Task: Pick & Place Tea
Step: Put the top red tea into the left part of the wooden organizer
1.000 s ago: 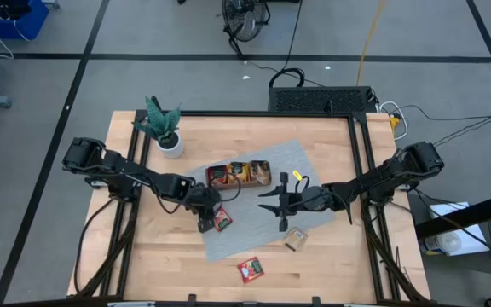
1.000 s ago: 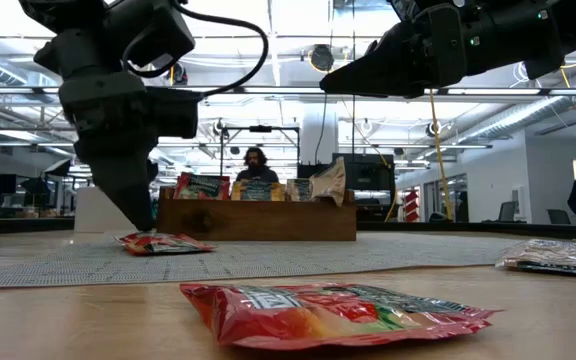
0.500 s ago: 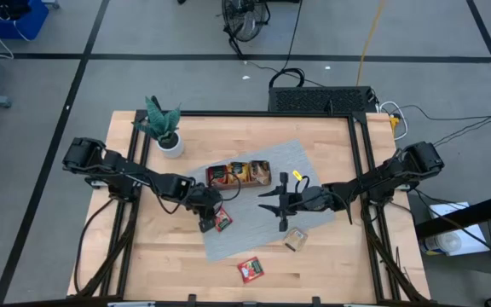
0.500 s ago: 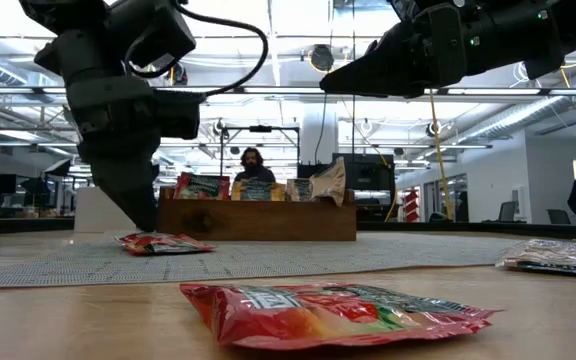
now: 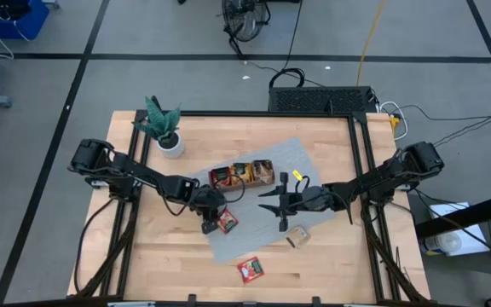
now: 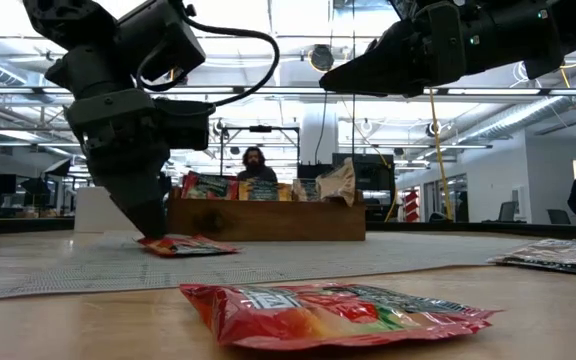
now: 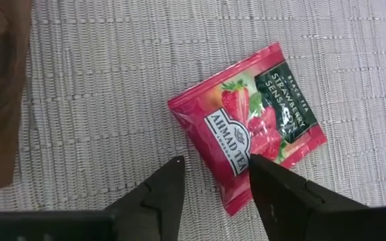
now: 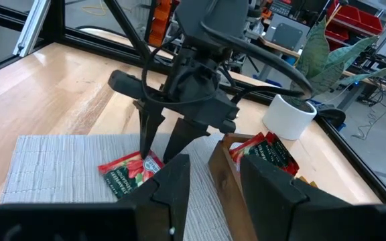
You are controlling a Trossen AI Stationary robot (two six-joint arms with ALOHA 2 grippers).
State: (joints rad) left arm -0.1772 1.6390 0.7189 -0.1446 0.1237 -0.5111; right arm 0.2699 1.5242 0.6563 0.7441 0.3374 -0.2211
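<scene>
A red tea sachet lies flat on the grey woven mat, near the mat's left edge. My left gripper is open and slants down onto it; in the high view my left gripper is just left of the sachet. My right gripper hangs open above the mat's middle with nothing between its fingers. Another red sachet lies on bare wood near the front edge. A pale sachet lies at the mat's near right corner. My left gripper comes from above, slanting down, with its fingers spread. One fingertip is down on the red sachet's edge, near a corner. The other fingertip stands on the mat beside the sachet. The sachet lies flat on the mat.
A brown wooden tray with several sachets standing in it sits on the mat's far part, close behind both grippers. A potted plant stands at the far left. A black frame rims the table. A person shows in the room beyond.
My left gripper has sunk onto the red sachet and the mat, staying open. The mat, with the tray and the sachets on it, has slid a little toward the table's right edge.
</scene>
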